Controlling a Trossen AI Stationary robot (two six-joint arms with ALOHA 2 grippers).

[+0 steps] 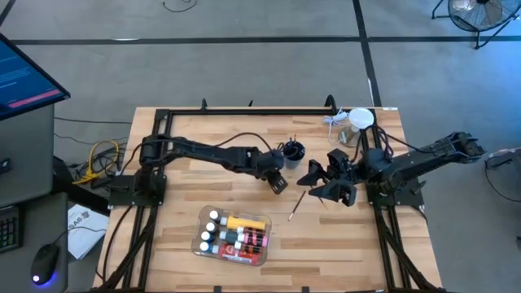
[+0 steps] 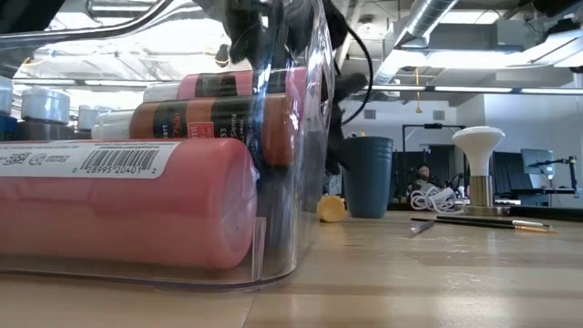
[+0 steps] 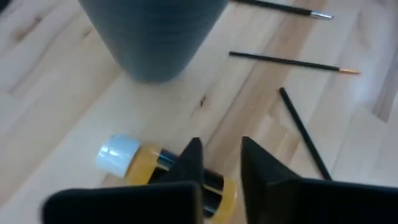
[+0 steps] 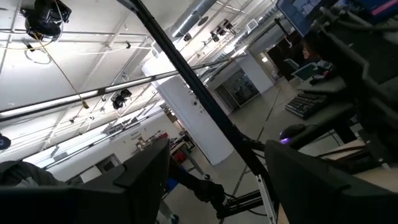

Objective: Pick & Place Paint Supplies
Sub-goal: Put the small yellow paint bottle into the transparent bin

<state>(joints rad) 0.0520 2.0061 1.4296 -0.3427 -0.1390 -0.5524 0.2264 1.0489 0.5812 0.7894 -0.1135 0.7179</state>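
A small yellow bottle (image 3: 140, 163) with a pale cap lies on its side on the wood near a dark cup (image 3: 155, 37); it also shows in the low view (image 2: 332, 208). My left gripper (image 3: 219, 163) (image 1: 279, 182) is almost closed and hangs over the bottle's capless end, with one finger in front of it. Thin dark brushes (image 3: 292, 61) (image 3: 305, 134) lie flat beyond it, and another brush (image 1: 297, 203) lies mid-table. My right gripper (image 1: 319, 185) (image 4: 230, 180) is open and tipped up toward the ceiling, holding nothing. Several paint tubes lie in a clear bin (image 1: 234, 236). My left gripper comes from above at the yellow bottle's capless end (image 3: 214, 183), and one finger (image 3: 193, 155) covers that end. I cannot tell whether the finger touches the bottle. The bottle lies flat on the table.
The clear bin's wall (image 2: 291, 182) fills the low view's near left. A lamp with a white bulb (image 1: 361, 122) stands near the far right corner beside white cords. A black frame (image 1: 244, 111) runs along the table's far edge. Bare wood lies right of the bin.
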